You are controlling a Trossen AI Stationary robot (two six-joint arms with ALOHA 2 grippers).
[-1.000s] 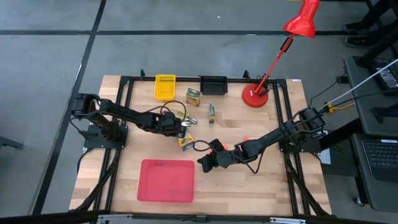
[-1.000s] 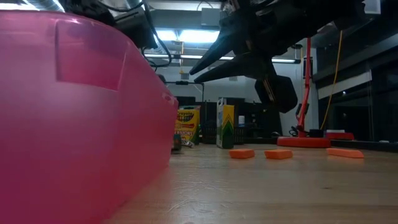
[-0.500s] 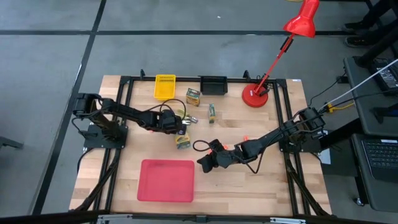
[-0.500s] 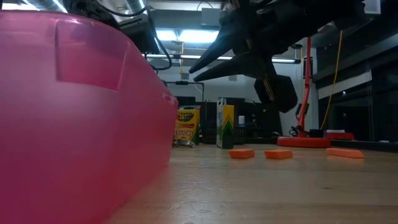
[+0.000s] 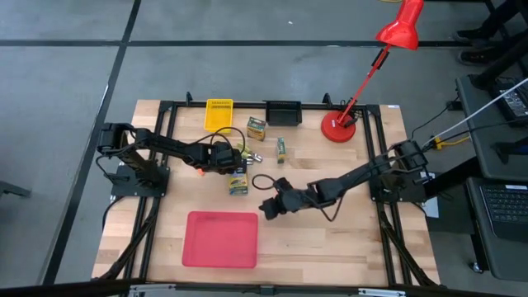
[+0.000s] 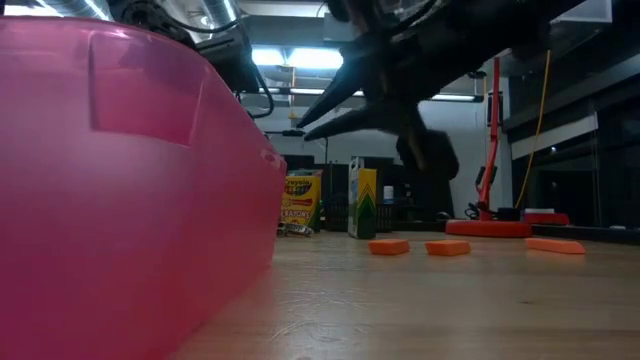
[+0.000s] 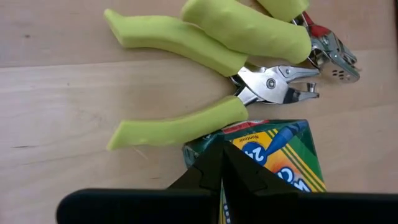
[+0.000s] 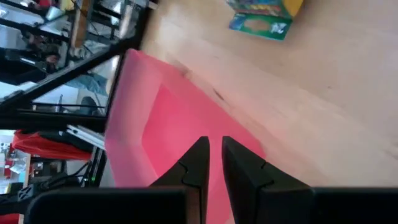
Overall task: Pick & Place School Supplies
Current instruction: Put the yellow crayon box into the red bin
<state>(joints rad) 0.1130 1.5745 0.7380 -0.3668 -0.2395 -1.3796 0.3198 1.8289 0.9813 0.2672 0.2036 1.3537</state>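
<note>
The left gripper (image 7: 222, 163) has its fingers pressed together, tips touching a crayon box (image 7: 273, 158) beside green-handled pliers (image 7: 205, 118). The right gripper (image 8: 212, 155) hangs over the table beside the red tray (image 8: 168, 130), fingers a narrow slit apart, holding nothing visible.

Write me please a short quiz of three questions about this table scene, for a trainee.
1. Which thing lies directly ahead of the left gripper? A: a crayon box. B: the desk lamp. C: the red tray.
2. True or false: a crayon box lies inside the red tray.
3. How many orange pieces does the low view show on the table?

Key: 1 A. 2 false. 3 three.
</note>
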